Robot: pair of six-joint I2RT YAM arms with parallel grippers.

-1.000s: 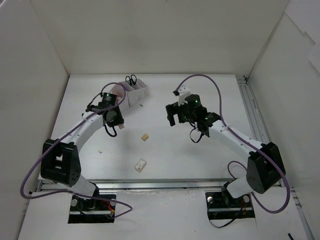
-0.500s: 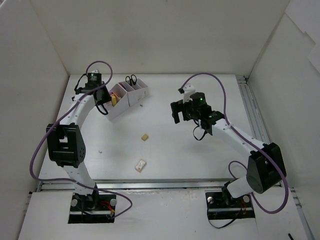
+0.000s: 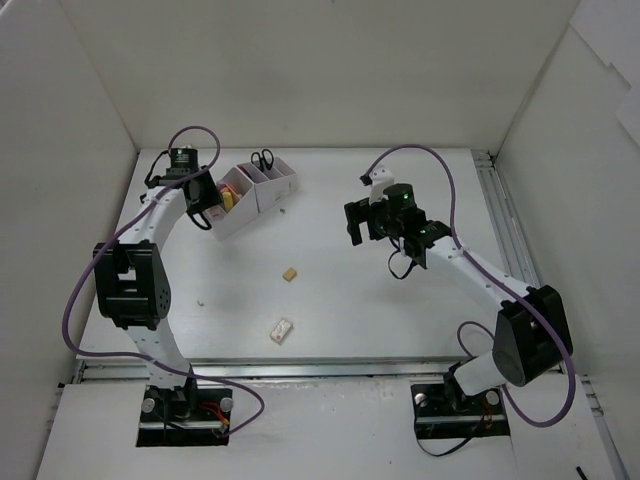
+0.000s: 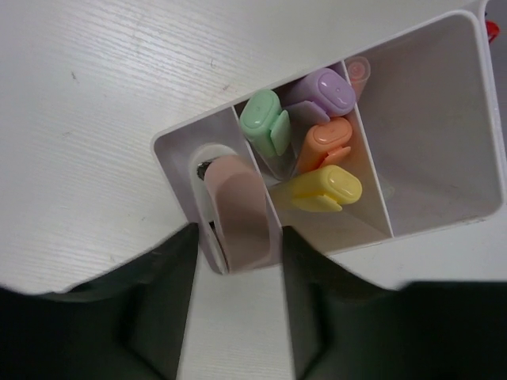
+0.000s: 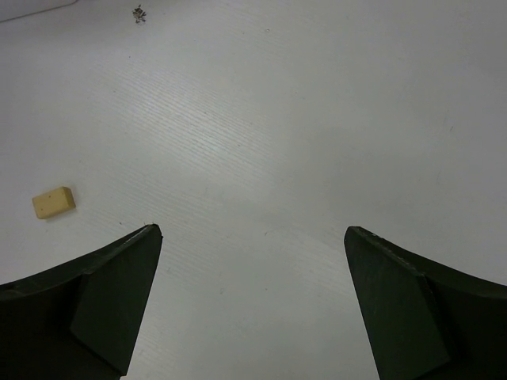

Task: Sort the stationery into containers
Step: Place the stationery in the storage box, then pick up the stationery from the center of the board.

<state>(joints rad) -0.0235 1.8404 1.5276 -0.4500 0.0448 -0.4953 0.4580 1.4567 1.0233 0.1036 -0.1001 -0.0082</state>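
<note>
Left tool (image 4: 238,237) swung to organizer (image 4: 428,119), fingers slightly apart around pink stapler (image 4: 238,210), right tool (image 5: 252,231) wide apart

From the left wrist, the organizer (image 4: 428,119) runs off the right edge, and a red scrap (image 4: 493,30) at the top corner is cut too short to name. A peach cap (image 4: 358,71) shows only as a sliver behind a divider. The pink stapler (image 4: 238,210) hides its far end inside the end compartment. The left gripper (image 4: 239,233) is blurred and cropped below, and whether it presses that stapler is unclear. From the right wrist, a dark speck (image 5: 140,13) is perhaps debris, and the right gripper (image 5: 253,229) is cropped below. From above, a pale fleck (image 3: 201,299) and a crumb (image 3: 284,210) are too small to name.
</note>
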